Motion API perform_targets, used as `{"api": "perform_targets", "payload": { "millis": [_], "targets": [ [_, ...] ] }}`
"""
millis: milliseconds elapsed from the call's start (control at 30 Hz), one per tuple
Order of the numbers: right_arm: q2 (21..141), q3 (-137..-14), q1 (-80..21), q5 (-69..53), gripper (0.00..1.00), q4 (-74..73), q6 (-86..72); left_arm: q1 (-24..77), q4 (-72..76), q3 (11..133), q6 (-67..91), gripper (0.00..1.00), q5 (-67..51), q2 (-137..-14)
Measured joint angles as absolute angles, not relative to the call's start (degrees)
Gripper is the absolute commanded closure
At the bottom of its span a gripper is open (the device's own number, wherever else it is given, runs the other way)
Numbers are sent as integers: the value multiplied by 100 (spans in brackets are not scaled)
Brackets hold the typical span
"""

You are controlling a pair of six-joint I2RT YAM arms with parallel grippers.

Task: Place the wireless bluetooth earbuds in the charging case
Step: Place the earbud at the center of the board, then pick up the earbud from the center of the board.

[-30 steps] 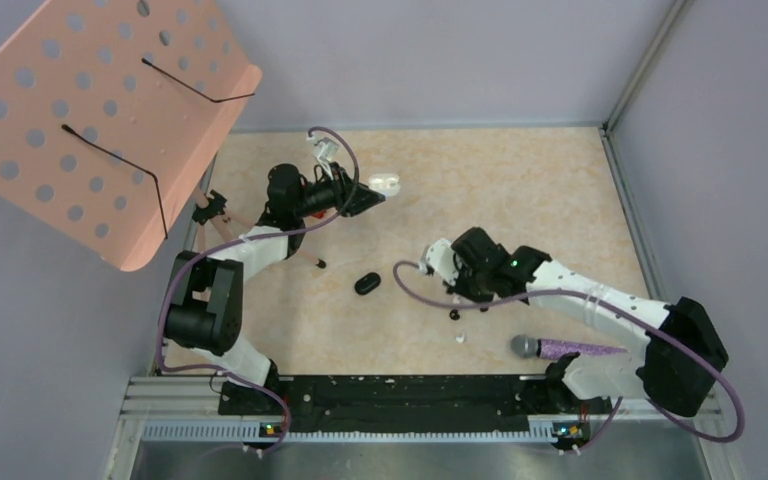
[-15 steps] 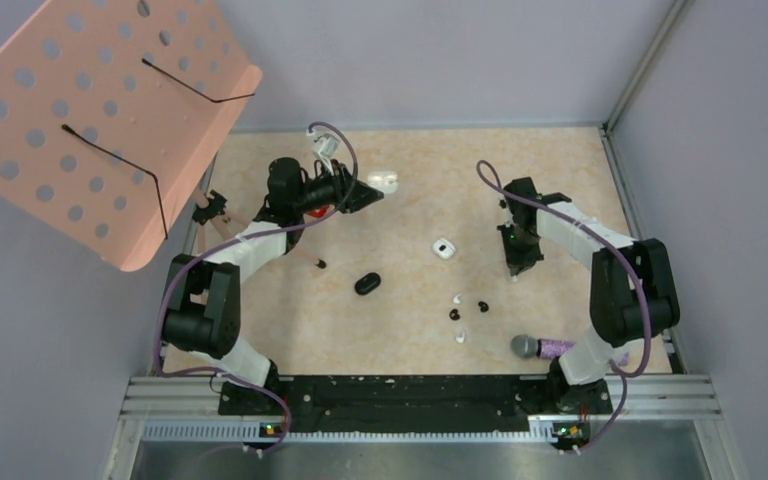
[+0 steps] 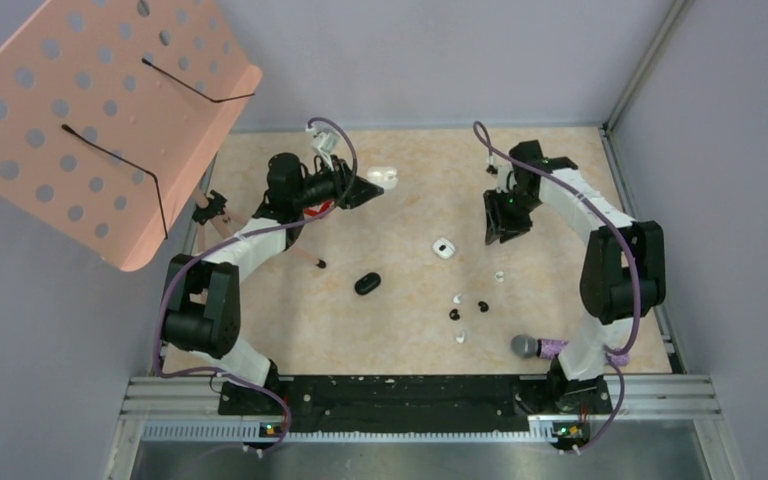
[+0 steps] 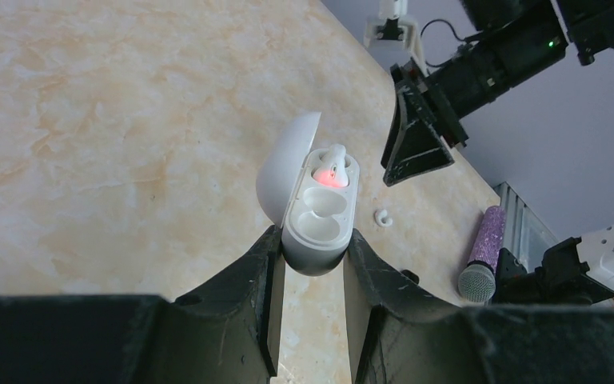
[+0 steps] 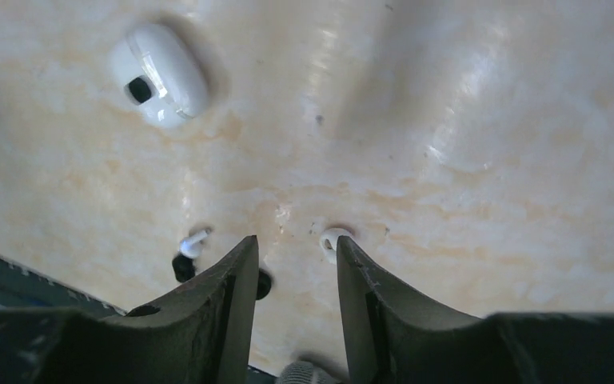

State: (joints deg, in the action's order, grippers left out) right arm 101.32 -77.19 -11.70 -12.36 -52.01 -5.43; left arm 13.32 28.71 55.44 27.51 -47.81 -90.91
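The left gripper (image 4: 312,244) was clamped on the open case (image 4: 316,220), one bud (image 4: 330,168) seated inside. The right gripper (image 5: 296,252) hung with fingers apart, empty, near a loose white bud (image 5: 332,237).

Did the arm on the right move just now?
Yes. The right arm swung its jaws away from the black case, toward the back wall.

Beige marbled tabletop (image 3: 550,285), grey walls (image 3: 410,60)
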Motion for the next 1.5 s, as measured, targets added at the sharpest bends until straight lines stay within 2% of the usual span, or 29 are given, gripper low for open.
{"api": "perform_targets", "payload": {
  "millis": [133,267,400,633,933,1500],
  "targets": [
    [10053,-8027,-1057,-2259,59,-5315,1763,1323,2858,5546,2751,100,-4748,-9094],
    [9603,-7548,-1079,-2923,61,-5422,4794,1304,2862,5546,2753,100,-4744,-9102],
    [9430,-7196,-1256,-2943,67,-5710,7249,1271,2858,5551,2755,100,-4744,-9137],
    [10009,-7247,-1798,-2585,72,-6346,9773,1203,2827,5551,2735,100,-4727,-9142],
    [10051,-7050,-2040,-1798,75,-6556,11443,1035,2775,5618,2668,100,-4724,-9142],
    [10401,-7061,-2053,-1369,76,-6447,11848,1017,2775,5666,2644,100,-4703,-9148]
  ]
}}
